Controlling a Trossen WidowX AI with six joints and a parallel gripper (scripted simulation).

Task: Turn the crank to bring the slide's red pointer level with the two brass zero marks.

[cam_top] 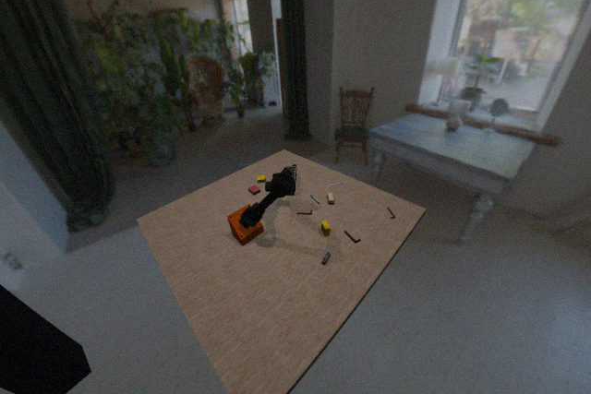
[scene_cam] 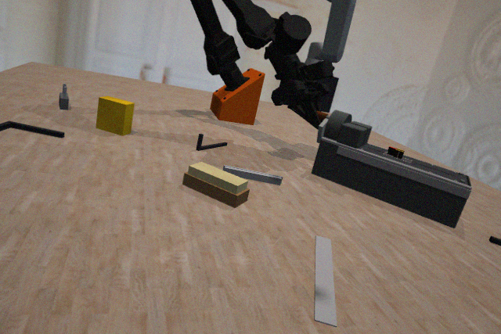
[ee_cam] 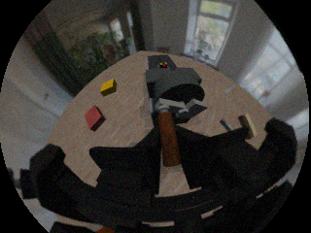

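From my seat I have the end effector [cam_top: 292, 173] [scene_cam: 318, 120] [ee_cam: 163, 126] pinching the brown handle [scene_cam: 322, 113] [ee_cam: 169, 138] of the crank, the grip running lengthwise between the dark fingers. The dark grey machine [scene_cam: 388, 188] [ee_cam: 160, 78] is just ahead of the end effector on the wooden surface [cam_top: 247, 308] [scene_cam: 161, 261] [ee_cam: 128, 104], its rounded housing nearest and its long body reaching away. Beyond the housing I can make out the slide's red pointer [scene_cam: 392, 149] [ee_cam: 161, 64] beside a bit of yellow, too small for me to tell whether it is level with the brass zero marks. In my wrist view, a red block [cam_top: 254, 189] [ee_cam: 94, 117] lies to the left of the end effector, with a yellow block [cam_top: 260, 178] [ee_cam: 108, 87] farther ahead on that same side. Over to its right I see a grey bar [cam_top: 315, 198] [scene_cam: 253, 174] [ee_cam: 226, 125] and, just beside that, a cream-and-brown block [cam_top: 330, 198] [scene_cam: 216, 184] [ee_cam: 249, 126], both apart from the end effector
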